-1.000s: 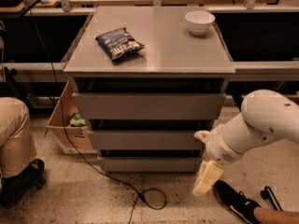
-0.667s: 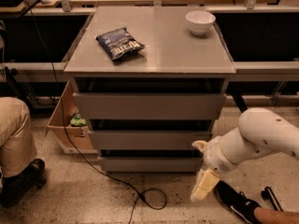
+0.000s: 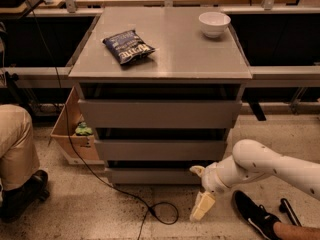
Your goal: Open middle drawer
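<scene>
Plain grey handleless middle drawer (image 3: 160, 149) is second down in the grey metal cabinet (image 3: 190, 54) and looks shut. Cream two-finger gripper (image 3: 196, 194) on a white arm hangs at the cabinet's lower right corner, beside the slim grey bottom drawer (image 3: 155, 175), jaws spread and holding nothing. Risks: the gripper sits lower than the target, so it could hook the bottom drawer's lip instead. With no handle, a finger may slip off the front. Counts: three drawers, one dark blue chip bag (image 3: 128, 46), one white bowl (image 3: 214, 23), one gripper.
</scene>
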### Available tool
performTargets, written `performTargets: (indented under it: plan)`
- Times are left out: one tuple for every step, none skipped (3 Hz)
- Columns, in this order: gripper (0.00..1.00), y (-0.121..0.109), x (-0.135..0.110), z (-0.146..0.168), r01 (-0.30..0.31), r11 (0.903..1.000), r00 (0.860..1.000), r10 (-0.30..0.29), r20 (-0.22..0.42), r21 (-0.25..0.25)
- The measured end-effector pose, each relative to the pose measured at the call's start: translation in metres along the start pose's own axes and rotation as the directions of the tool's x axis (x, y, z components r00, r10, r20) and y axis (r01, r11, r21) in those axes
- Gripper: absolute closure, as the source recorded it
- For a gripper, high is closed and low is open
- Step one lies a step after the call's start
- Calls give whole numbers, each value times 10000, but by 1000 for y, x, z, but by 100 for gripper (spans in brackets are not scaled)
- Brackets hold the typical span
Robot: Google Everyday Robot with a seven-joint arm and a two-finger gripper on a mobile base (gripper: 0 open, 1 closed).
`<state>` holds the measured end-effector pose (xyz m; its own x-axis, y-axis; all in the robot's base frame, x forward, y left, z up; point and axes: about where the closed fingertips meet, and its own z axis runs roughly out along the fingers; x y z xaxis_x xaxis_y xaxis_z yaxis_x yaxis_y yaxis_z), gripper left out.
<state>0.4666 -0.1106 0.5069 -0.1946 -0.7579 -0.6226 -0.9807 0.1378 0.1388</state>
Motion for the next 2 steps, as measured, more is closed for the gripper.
performTargets:
  plan:
    - [0,0,0,0,0,10000,10000,0,0,-1]
    - [0,-39,-3,22,494,9971,9975,-522,486,573]
